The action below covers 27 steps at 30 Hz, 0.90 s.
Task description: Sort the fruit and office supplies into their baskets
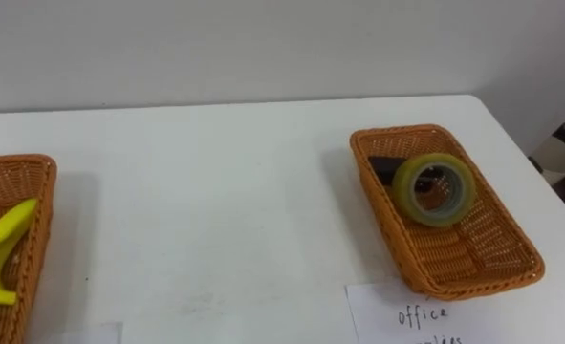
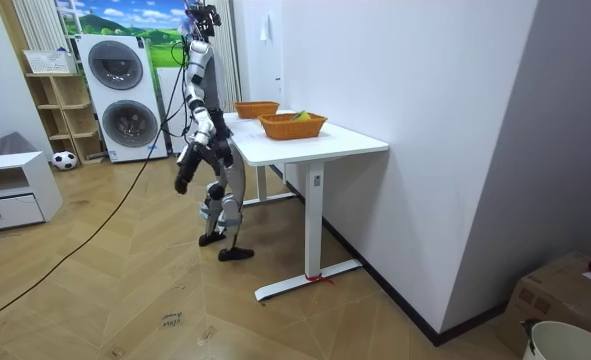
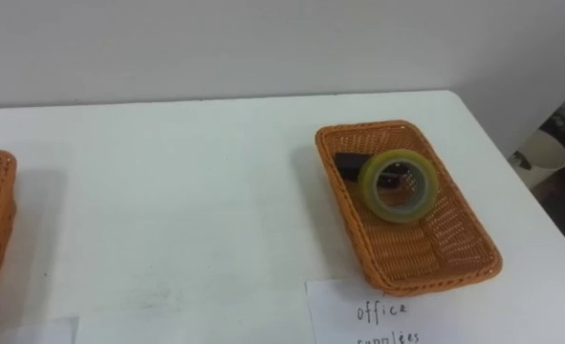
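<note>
- White wall (image 1: 263, 48): plain, rising behind the far edge of the table.
- White table (image 1: 215, 191): a smooth top on white legs. In the room view the robot stands at its long side, at the room view's left, facing the wall.
- Two white washing machines (image 2: 125, 95): stacked one on the other, behind the robot in the room view.
- Right basket (image 1: 473, 287): brown wicker, rectangular, set near the table's right end with a short side toward the robot.
- Left basket (image 1: 14, 162): the same brown wicker, at the table's left and cut off by the edge of the view, well apart from the right basket.
- Paper sheet (image 1: 387, 320): white with handwriting, lying flat just in front of the right basket.
- Second sheet (image 1: 81, 334): a pale corner of paper near the left basket, on the table's near edge.
- White container (image 1: 559, 158): round and open-topped, on the floor beyond the table's right end.
- Banana (image 1: 5, 244): yellow, inside the left basket, its upper end leaning on the basket's right wall.
- Tape roll (image 1: 435, 219): translucent yellow-green ring, tilted, in the far half of the right basket.
- Dark object (image 1: 385, 168): flat and black, in the right basket's far left corner, partly covered by the tape roll.
- Right hand (image 2: 182, 183): hangs low beside the robot's hip, away from the table. It is too small to tell whether the fingers are spread or curled.
</note>
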Motion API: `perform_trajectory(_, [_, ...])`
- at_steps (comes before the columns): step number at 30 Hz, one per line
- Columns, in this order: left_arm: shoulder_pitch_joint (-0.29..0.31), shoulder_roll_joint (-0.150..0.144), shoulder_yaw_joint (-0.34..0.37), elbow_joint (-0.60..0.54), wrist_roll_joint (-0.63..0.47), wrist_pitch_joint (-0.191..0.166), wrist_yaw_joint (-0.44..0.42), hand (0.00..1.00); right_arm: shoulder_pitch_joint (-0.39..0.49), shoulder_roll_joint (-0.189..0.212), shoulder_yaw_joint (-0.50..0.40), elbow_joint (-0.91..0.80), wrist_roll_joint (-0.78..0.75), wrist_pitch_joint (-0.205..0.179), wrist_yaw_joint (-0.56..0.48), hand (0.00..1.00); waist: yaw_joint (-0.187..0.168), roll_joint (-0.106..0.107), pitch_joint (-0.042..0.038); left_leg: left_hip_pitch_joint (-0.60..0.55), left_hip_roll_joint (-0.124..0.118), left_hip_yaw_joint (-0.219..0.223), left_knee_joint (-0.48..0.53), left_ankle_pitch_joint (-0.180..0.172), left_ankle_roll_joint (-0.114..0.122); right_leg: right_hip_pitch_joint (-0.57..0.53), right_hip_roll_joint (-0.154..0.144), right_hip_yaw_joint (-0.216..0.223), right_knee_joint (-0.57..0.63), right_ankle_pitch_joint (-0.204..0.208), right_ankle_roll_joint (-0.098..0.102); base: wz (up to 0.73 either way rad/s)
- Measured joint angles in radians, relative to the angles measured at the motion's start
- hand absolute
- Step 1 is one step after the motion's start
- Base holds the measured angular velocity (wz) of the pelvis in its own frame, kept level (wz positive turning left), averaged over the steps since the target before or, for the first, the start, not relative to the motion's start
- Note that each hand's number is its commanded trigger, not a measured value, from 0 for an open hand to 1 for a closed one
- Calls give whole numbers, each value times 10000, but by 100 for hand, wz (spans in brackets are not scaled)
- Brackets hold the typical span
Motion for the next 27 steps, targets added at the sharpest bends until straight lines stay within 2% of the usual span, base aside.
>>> perform_trajectory(3, [-163,-124,0,131,-1,117,-109,0,-29,222,1002,930,-10,133,977,0,133,147,-14,11,13,0,-47,-11,14,6,-32,-20,-1,-7,12,0])
perform_trajectory(6, [-402,-227,-21,392,7,97,-139,0,-120,212,2169,1773,-167,138,2196,0,386,250,-10,51,-7,2,-11,-15,23,22,-46,-19,13,-1,26,0])
perform_trajectory(8, [-647,-230,-202,622,8,83,-131,0,-269,177,3187,2411,-1456,364,3344,0,627,326,34,136,12,2,-34,-15,23,108,-31,-21,-9,2,28,0])
perform_trajectory(11, [-795,-265,-538,776,239,-55,-133,0,-478,142,4159,2732,-3395,445,4503,0,808,439,77,187,12,-53,-42,-18,18,189,-44,-126,-9,1,27,5])
perform_trajectory(13, [-930,-247,-1007,686,419,-290,-128,0,-651,-7,5172,2739,-4940,445,5405,0,996,561,191,164,-9,-146,-24,-18,19,227,-88,-255,-28,1,28,11])
perform_trajectory(14, [-994,-240,-1219,632,421,-372,-123,0,-773,-106,5652,2728,-5642,445,5778,0,1140,630,203,151,-50,-159,-16,-20,21,228,-90,-251,-56,0,29,6])
perform_trajectory(16, [-1089,-269,-1323,541,414,-472,-132,0,-1081,-123,6035,2721,-6619,442,6183,0,1296,722,219,110,-50,-218,13,-18,21,207,-89,-256,-118,-1,28,7])
perform_trajectory(18, [-1127,-291,-1331,388,409,-604,-142,0,-1070,-179,6329,2689,-7418,323,6590,0,1465,728,211,38,-55,-261,18,-12,20,159,-97,-269,-91,-9,29,6])
perform_trajectory(20, [-1133,-263,-1612,254,402,-743,-138,0,-1055,-344,6671,2631,-8083,325,6635,0,1536,690,266,-39,-80,-303,53,-2,32,143,-128,-286,-20,-10,28,4])
perform_trajectory(25, [-1171,-265,-1713,216,298,-1187,-131,0,-1010,-364,6958,2616,-9167,314,6629,0,1556,647,246,-158,-90,-433,126,2,42,163,-120,-297,-127,15,58,7])
perform_trajectory(27, [-1175,-260,-1826,232,101,-1206,-120,0,-998,-365,7037,2621,-9188,300,6545,0,1569,641,234,-161,-85,-426,125,6,47,186,-108,-288,-179,48,63,0])
